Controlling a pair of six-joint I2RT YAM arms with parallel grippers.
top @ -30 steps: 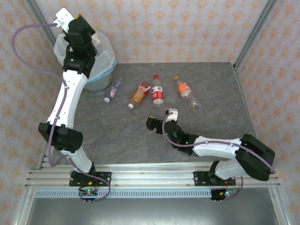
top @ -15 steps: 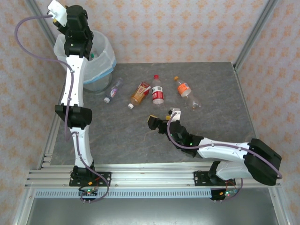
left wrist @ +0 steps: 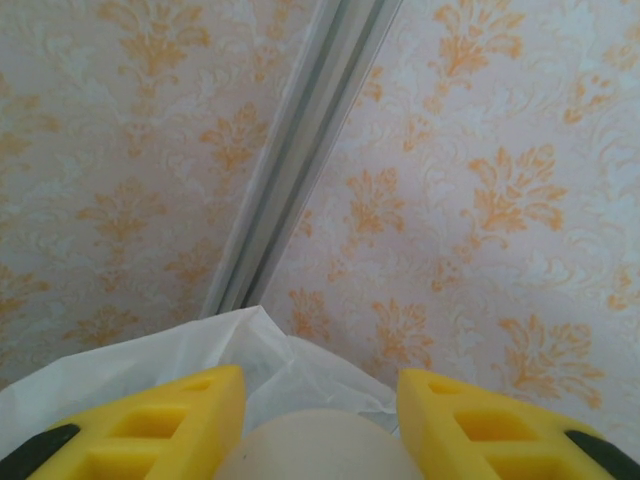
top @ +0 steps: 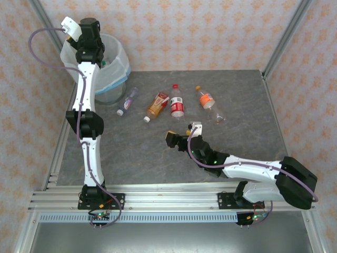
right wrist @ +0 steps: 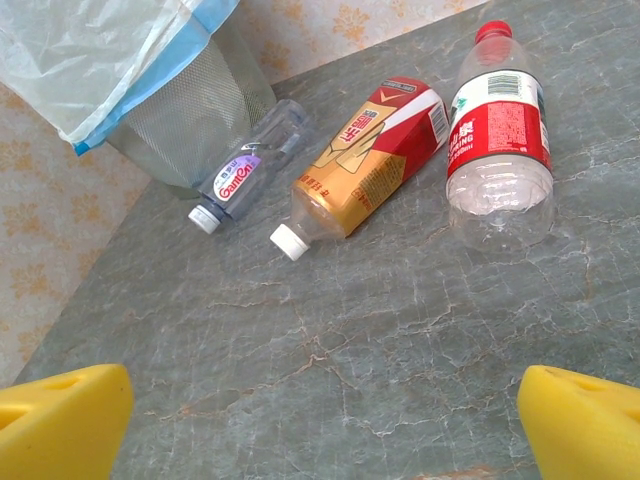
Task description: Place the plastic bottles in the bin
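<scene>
The right gripper (right wrist: 325,390) hovers with its jaws spread wide and empty over the table (right wrist: 300,340), facing the bottles (right wrist: 355,170) that lie beside the bin (right wrist: 190,110), likely lining up a pick. The left gripper (left wrist: 320,385) hangs above the bin. A pale round thing (left wrist: 320,450) sits between its fingers, but I cannot tell whether it is gripped. The overhead view adds a fourth bottle (top: 210,105).

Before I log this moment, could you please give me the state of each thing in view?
bin, upright, bag-lined
small clear bottle, capped, lying on the table by the bin
red-and-gold bottle, capped, lying
red-label bottle, capped, lying
orange-label bottle, capped, lying
left gripper, high by the bin, grip unclear
right gripper, open, empty, over the table
</scene>
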